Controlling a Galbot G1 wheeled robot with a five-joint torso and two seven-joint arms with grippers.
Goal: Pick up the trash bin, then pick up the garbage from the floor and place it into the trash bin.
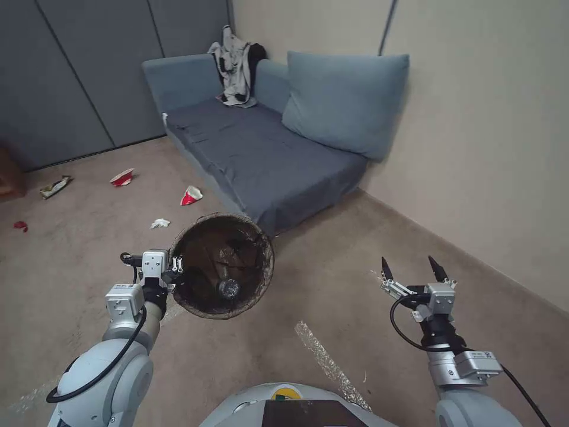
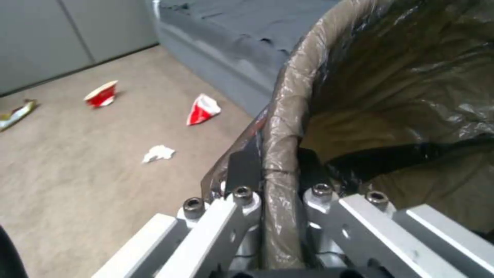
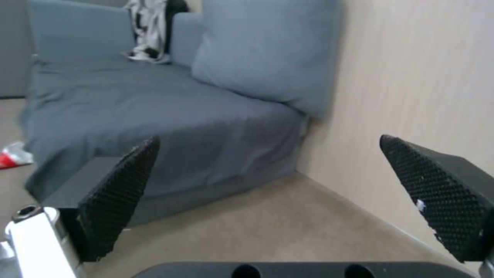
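Observation:
My left gripper (image 1: 176,270) is shut on the rim of the trash bin (image 1: 237,237), holding it off the carpet with its dark-lined mouth tilted toward me. A clear bottle (image 1: 228,289) lies inside. In the left wrist view the left gripper (image 2: 273,173) clamps the liner-covered rim of the trash bin (image 2: 291,112). Garbage lies on the floor to the left: two red-and-white cups (image 1: 122,177) (image 1: 191,196), crumpled paper (image 1: 159,223) and a wrapper (image 1: 54,187). My right gripper (image 1: 413,268) hangs open and empty at the right, with nothing between its fingers (image 3: 121,193).
A blue-grey sofa (image 1: 261,154) with a large pillow (image 1: 347,101) and a bundle of clothes (image 1: 237,65) stands ahead against the beige wall. Grey panels close the back left. A small red scrap (image 1: 21,225) lies far left. A shiny strip (image 1: 326,356) marks the carpet near my base.

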